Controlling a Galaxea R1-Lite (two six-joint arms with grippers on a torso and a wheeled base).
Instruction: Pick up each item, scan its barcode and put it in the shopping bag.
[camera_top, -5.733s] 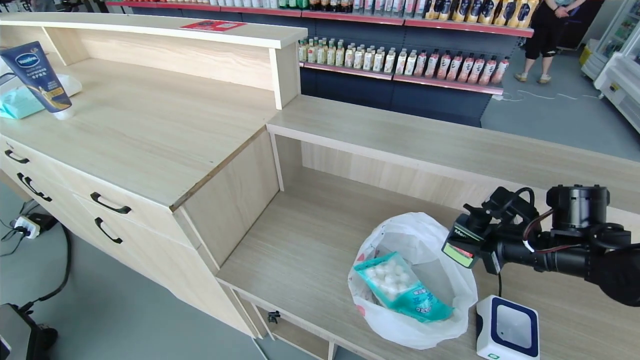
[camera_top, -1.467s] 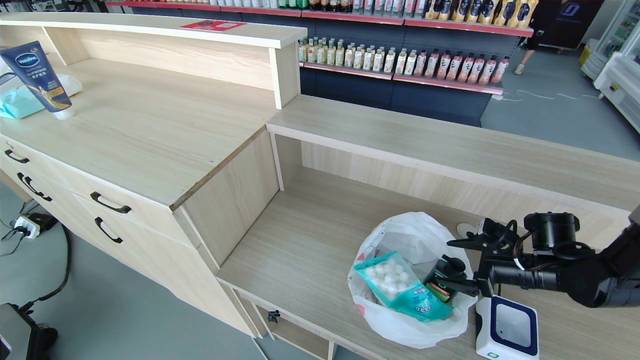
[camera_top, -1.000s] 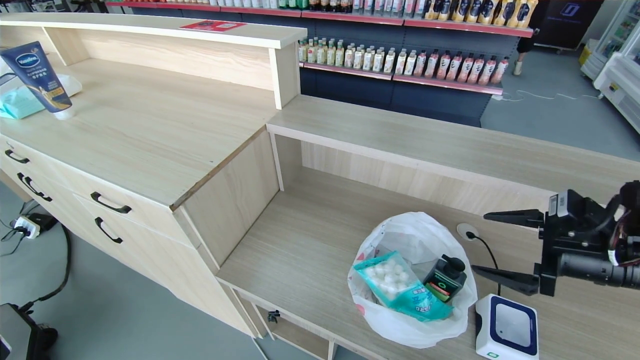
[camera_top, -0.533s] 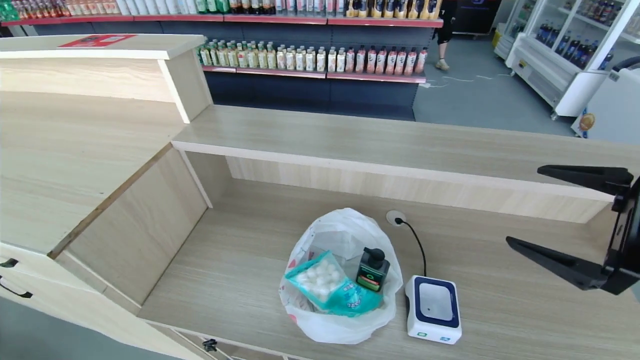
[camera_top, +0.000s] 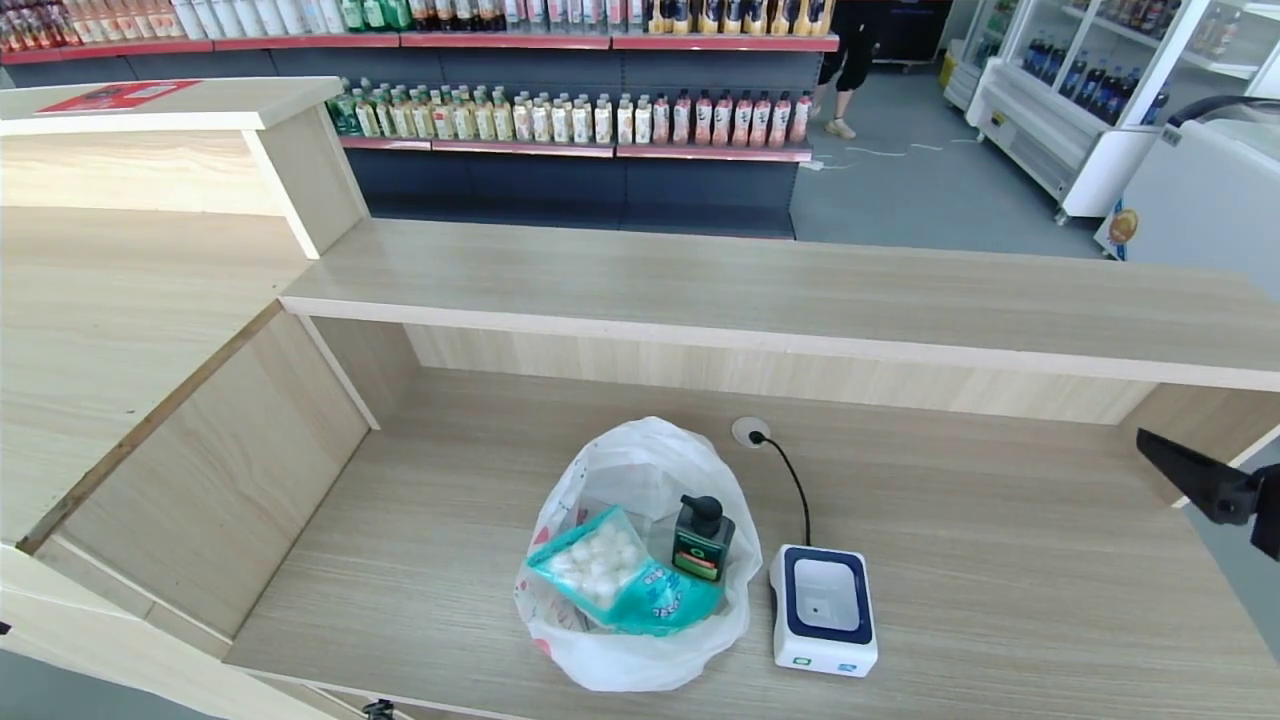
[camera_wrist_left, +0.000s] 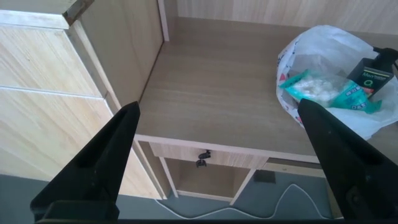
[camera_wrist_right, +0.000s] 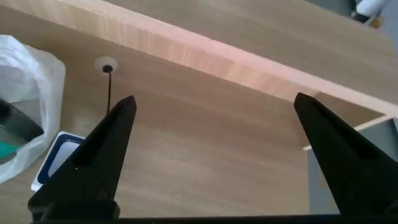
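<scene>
A white plastic shopping bag (camera_top: 640, 460) stands open on the lower counter. Inside it lie a teal packet of cotton balls (camera_top: 610, 585) and a dark pump bottle (camera_top: 702, 540), upright at the packet's right. A white and blue barcode scanner (camera_top: 822, 608) sits just right of the bag. My right gripper (camera_wrist_right: 214, 98) hangs open and empty over the counter, well right of the scanner; one of its fingers (camera_top: 1195, 483) juts in at the head view's right edge. My left gripper (camera_wrist_left: 219, 104) is open and empty above the counter's front edge, left of the bag (camera_wrist_left: 311, 43).
A black cable (camera_top: 795, 490) runs from the scanner to a grommet hole (camera_top: 750, 432) behind the bag. A raised ledge (camera_top: 760, 290) borders the back of the counter and a taller counter (camera_top: 110, 330) its left. Bare wood lies right of the scanner.
The right gripper set the dark bottle in the bag, opened, and drew back to the right. The head camera has swung right, shifting the whole picture left.
</scene>
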